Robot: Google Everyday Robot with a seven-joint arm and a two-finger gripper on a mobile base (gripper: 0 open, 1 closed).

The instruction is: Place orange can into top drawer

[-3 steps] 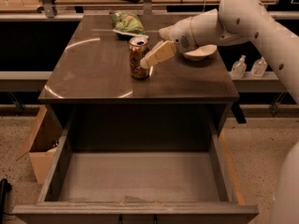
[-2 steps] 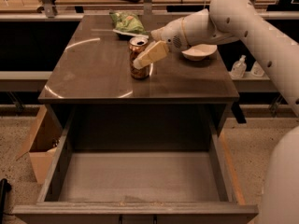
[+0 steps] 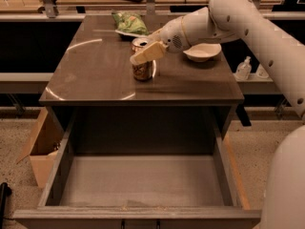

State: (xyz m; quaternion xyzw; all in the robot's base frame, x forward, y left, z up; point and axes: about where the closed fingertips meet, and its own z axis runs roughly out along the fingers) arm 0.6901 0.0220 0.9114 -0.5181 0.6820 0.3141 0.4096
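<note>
Gripper (image 3: 145,55): mine, reaching in from the right at the upper part of the orange can (image 3: 142,68), pressed close against its near side.
Grip: I cannot tell whether I am closed on the can or only set around it (my own body hides the far side).
Orange can: upright on the table (image 3: 95,75), middle of the top, not in the drawer yet.
Why I am here: I approach high on the can from the side, which I judge leaves its base free to lift off the surface.
Top drawer (image 3: 143,180): pulled fully out below the table's front edge, bottom bare, so the can has a flat place to land.
Step in hand: securing the can; lifting and carrying forward and down remain.
Count: one can, one open drawer, one green chip bag (image 3: 129,23) behind the can, one white bowl (image 3: 202,52) to its right, one cardboard box (image 3: 40,147) on the floor.
</note>
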